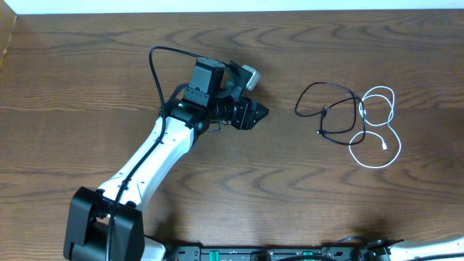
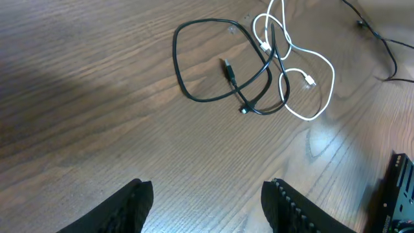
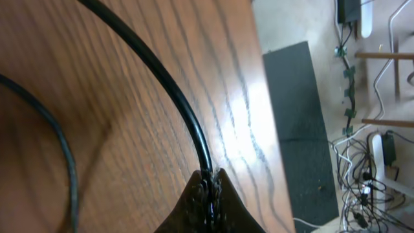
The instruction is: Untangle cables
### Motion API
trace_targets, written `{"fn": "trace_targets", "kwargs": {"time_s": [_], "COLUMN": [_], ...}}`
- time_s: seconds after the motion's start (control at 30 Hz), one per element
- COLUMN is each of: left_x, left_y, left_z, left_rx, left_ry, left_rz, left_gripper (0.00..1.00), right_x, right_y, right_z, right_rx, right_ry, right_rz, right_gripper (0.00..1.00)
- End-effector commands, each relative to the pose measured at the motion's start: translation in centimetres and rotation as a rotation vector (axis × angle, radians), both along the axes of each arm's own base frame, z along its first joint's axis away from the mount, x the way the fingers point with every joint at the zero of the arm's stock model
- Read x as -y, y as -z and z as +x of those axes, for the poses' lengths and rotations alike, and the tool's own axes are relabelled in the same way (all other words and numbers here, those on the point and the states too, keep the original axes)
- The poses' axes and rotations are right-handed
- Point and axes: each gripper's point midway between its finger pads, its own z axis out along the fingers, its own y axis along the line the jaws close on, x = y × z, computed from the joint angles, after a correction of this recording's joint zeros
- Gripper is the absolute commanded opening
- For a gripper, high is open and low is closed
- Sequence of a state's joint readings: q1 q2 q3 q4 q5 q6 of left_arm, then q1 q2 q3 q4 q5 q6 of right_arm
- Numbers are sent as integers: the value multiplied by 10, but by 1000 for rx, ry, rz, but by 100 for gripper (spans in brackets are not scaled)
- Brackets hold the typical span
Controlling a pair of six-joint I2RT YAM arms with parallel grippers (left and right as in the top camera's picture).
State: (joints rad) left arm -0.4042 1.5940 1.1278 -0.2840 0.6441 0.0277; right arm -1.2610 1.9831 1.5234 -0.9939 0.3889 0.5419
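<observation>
The black cable [image 1: 319,84] and the white cable [image 1: 394,101] lie looped over each other on the wooden table at the right. In the left wrist view the black cable [image 2: 175,55] forms a big loop, and the white cable [image 2: 332,77] crosses it on the right side. My left gripper [image 1: 259,112] is open and empty, left of the cables and pointing at them; its fingers [image 2: 207,207] hover above bare wood. My right gripper [image 3: 210,178] is shut. A thick black wire [image 3: 155,77] runs from its tips across the table.
The table's right edge [image 3: 259,71] is near my right gripper, with the floor and loose cords beyond it. A thin black wire [image 2: 378,42] lies at the far right. Part of my right arm [image 1: 377,246] shows at the bottom edge.
</observation>
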Motion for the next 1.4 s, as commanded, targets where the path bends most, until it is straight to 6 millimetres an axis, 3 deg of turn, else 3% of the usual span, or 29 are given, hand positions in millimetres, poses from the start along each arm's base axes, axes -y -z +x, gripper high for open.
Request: {"fn": "trace_targets", "kwargs": {"time_s": [0.0, 0.23, 0.47, 0.67, 0.87, 0.97, 1.23, 1.37], "left_x": [-2, -2, -2, -2, -2, -2, -2, -2], "left_y": [8, 8, 8, 8, 8, 8, 8, 9], "left_z": [-2, -2, -2, -2, -2, -2, -2, -2], "left_rx": [-1, -1, 0, 1, 2, 1, 1, 0], "left_ry": [8, 8, 9, 11, 10, 10, 11, 10], "left_rz": [21, 21, 21, 22, 22, 22, 22, 23], "left_gripper": [59, 59, 59, 59, 59, 59, 59, 59], "right_x": [-8, -6, -3, -6, -7, -6, -8, -14], "right_y": [15, 16, 20, 28, 29, 30, 35, 34], "right_z": [-1, -1, 11, 12, 15, 20, 61, 103], "right_rx": [8, 10, 27, 28, 43, 67, 245, 380], "right_ry": [11, 8, -69, -73, -83, -101, -236, -368], "right_rz": [18, 7, 10, 9, 16, 22, 52, 68], "right_gripper": [1, 3, 3, 21, 64, 70, 74, 75]}}
